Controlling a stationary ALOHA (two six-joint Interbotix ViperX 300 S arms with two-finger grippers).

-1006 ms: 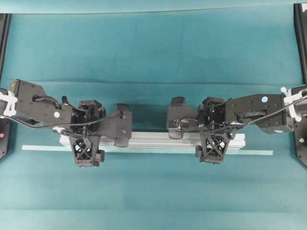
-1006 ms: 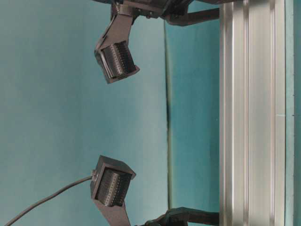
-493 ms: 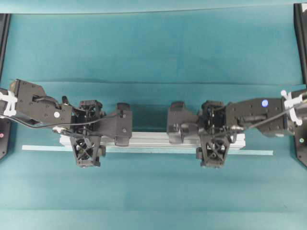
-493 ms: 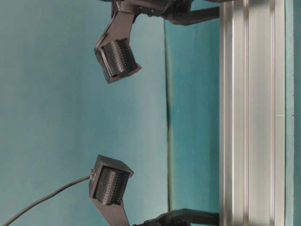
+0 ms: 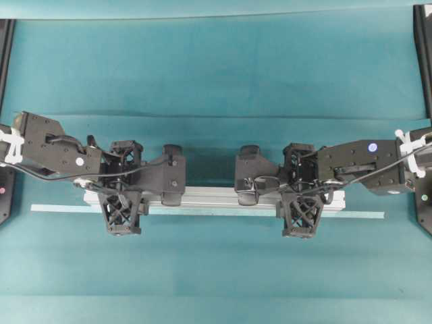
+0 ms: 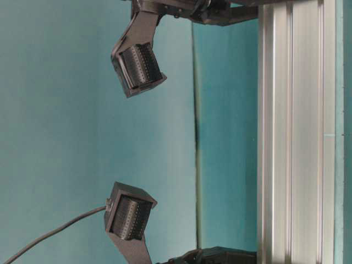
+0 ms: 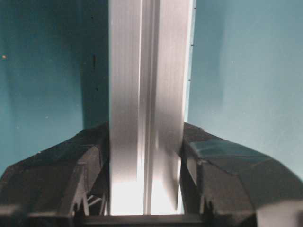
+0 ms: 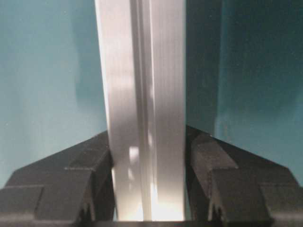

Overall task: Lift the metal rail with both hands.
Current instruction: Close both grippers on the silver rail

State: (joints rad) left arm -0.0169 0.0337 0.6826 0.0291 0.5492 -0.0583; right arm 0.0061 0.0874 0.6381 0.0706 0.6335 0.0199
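Observation:
The metal rail (image 5: pixel 209 196), a long grooved silver bar, lies crosswise on the teal table. My left gripper (image 5: pixel 123 192) straddles its left end. My right gripper (image 5: pixel 300 194) straddles its right end. In the left wrist view the rail (image 7: pixel 147 94) runs up between the fingers (image 7: pixel 213 161), which press on both of its sides. The right wrist view shows the same rail (image 8: pixel 142 85) with black fingers (image 8: pixel 85 175) against each flank. In the table-level view the rail (image 6: pixel 291 137) rests against the teal surface.
A thin pale-green tape strip (image 5: pixel 364 215) lies along the rail's near side and sticks out past both ends. Black frame posts (image 5: pixel 422 54) stand at the table's left and right edges. Two black camera housings (image 6: pixel 137 69) hang over the rail.
Both grippers have closed from wide open onto the rail, their near fingers drawing in against its side. The rail stays on the table.

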